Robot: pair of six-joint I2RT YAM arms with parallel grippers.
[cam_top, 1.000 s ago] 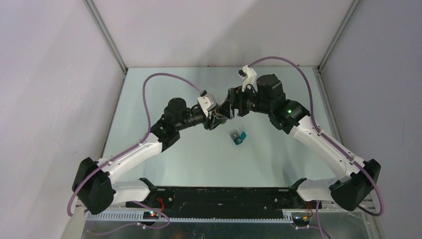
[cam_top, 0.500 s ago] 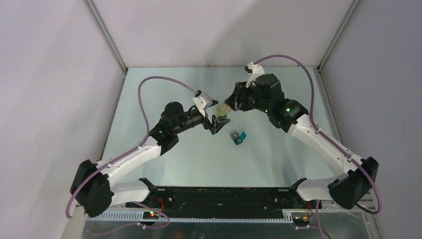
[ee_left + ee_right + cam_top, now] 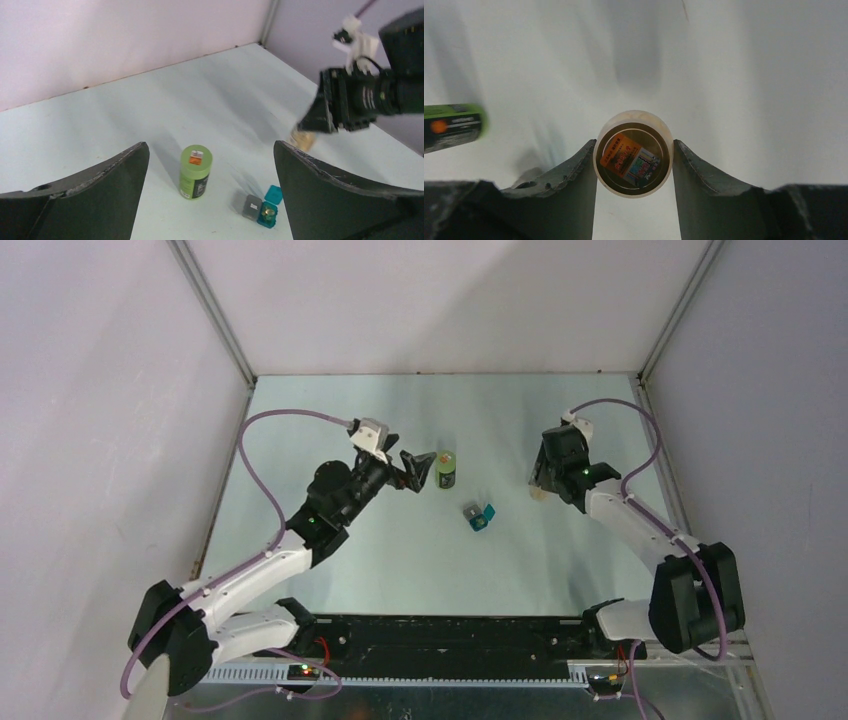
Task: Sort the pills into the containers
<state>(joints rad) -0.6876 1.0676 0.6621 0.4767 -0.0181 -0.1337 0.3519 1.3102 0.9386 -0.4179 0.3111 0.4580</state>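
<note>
A lime-green bottle with a dark label stands upright mid-table. My left gripper is open just left of it, with nothing between the jaws. My right gripper is shut on the pale beige bottle with an orange label on top, fingers against both its sides. I cannot tell whether that bottle touches the table. A small open teal box holds yellowish pills, with a grey box beside it.
Grey walls with metal corner posts enclose the pale table on three sides. The right arm runs along the table's right side. The lime-green bottle shows at the left edge of the right wrist view.
Both grippers were close together at mid-table. The left one has opened and drawn back left, leaving the lime-green bottle standing. The right one has swung right with the beige bottle.
</note>
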